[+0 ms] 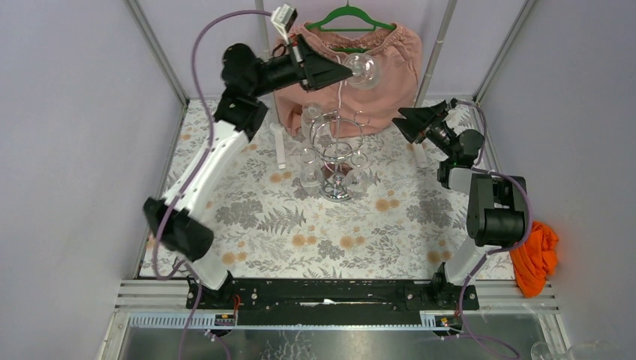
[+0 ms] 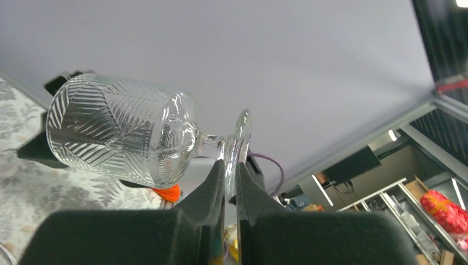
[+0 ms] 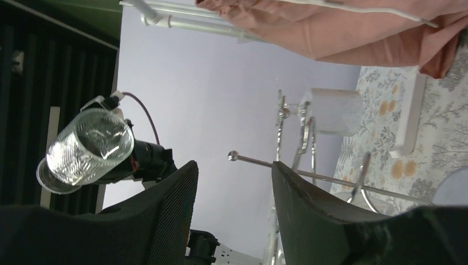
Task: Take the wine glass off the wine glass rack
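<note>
Left gripper (image 1: 346,70), raised at the end of its arm, with the wine glass (image 1: 365,71) projecting beyond its fingertips in front of a pink garment (image 1: 390,82) on a green hanger (image 1: 349,15). In the left wrist view the two fingers (image 2: 212,187) are clamped on the round foot of the wine glass (image 2: 121,132); the foot stands edge-on in the narrow slot between the pads; the stem runs sideways from the fingertips and the cut-pattern bowl lies to one side of them, tilted nearly horizontal, its mouth turned away from the fingers; no other part of the glass touches the left gripper (image 2: 230,176).

The wine glass rack (image 1: 335,150) stands on the floral tablecloth (image 1: 300,225), below the held glass and well apart from it; other glasses (image 1: 310,178) hang from its wire arms.

Right gripper (image 1: 405,120), level with the rack and just beside it; its fingers (image 3: 176,210) stand apart and hold nothing; a ball-tipped wire arm of the wine glass rack (image 3: 298,138) appears in the gap between the fingertips of the right gripper (image 3: 233,164), whether touching or behind them cannot be told; the held wine glass (image 3: 88,146) shows beyond the outer side of one finger, well clear of the rack; a hanging glass (image 3: 331,110) shows past the other finger.

An orange cloth (image 1: 536,259) lies at the table edge beside the right arm.
</note>
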`<state>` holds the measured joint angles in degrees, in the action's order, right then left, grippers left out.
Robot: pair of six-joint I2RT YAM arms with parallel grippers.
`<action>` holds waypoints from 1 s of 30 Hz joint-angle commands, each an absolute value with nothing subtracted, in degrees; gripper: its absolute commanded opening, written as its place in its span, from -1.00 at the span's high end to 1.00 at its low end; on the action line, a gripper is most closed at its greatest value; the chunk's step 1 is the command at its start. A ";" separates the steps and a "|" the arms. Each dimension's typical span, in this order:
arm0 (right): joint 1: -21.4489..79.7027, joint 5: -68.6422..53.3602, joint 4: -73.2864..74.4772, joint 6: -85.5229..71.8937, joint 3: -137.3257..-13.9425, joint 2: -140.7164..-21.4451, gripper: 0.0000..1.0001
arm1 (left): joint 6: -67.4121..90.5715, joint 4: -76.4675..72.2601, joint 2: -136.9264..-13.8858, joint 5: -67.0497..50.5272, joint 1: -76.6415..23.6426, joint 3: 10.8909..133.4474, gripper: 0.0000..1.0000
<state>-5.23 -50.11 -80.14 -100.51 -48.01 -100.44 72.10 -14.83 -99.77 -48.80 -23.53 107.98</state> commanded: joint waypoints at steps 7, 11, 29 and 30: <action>-5.08 -53.69 -86.51 -102.01 -48.14 -82.57 -0.30 | 74.46 -29.49 -72.88 -44.15 -28.30 82.28 1.00; -3.27 -56.38 -85.76 -102.45 -49.13 -75.58 -0.34 | 80.20 -41.50 -67.61 -44.27 -29.02 73.45 1.00; 8.31 -59.59 -93.36 -105.20 -57.31 -72.11 -0.29 | 100.33 -68.92 -73.39 -46.42 -29.01 68.54 1.00; 8.67 -59.37 -94.01 -105.73 -57.90 -72.60 -0.29 | 99.98 -68.55 -73.39 -46.47 -29.05 68.60 1.00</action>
